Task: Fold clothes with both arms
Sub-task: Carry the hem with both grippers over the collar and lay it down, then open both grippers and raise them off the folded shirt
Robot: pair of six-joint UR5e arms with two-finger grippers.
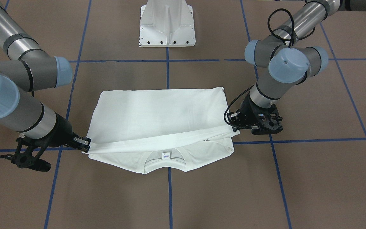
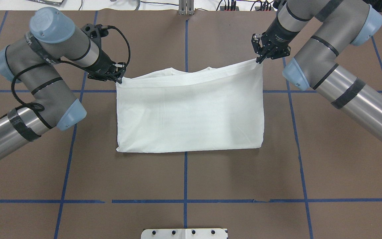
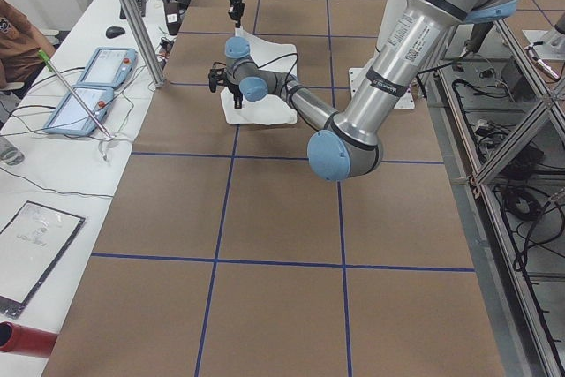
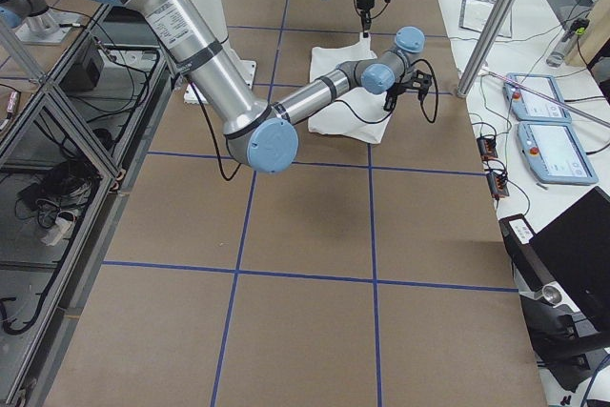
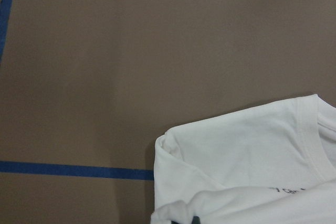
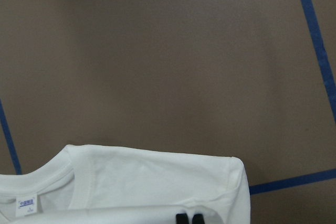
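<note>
One white cotton shirt [image 2: 191,113], soft, smooth, folded to rectangle on matte brown table [image 2: 191,179], stretched between grippers. Left gripper [image 2: 120,79] pinches one corner of raised folded edge; right gripper [image 2: 260,60] pinches opposite corner. Ribbed collar [image 1: 165,163] flat, midway between grippers.

Shirt [image 2: 191,109], white: one, with one collar tag [image 1: 166,155].
Robot arms: two, namely one left arm [image 2: 45,93] and one right arm [image 2: 337,76].
Claws: two, one per arm, namely the left claw [image 2: 120,79] and the right claw [image 2: 260,59].
Surface [image 2: 191,179], brown, gridded in blue tape: one.
Pedestal base [image 1: 167,24], white: one.
Screen pendants: two, a farther pendant [image 3: 106,66] and a nearer pendant [image 3: 75,110].
</note>
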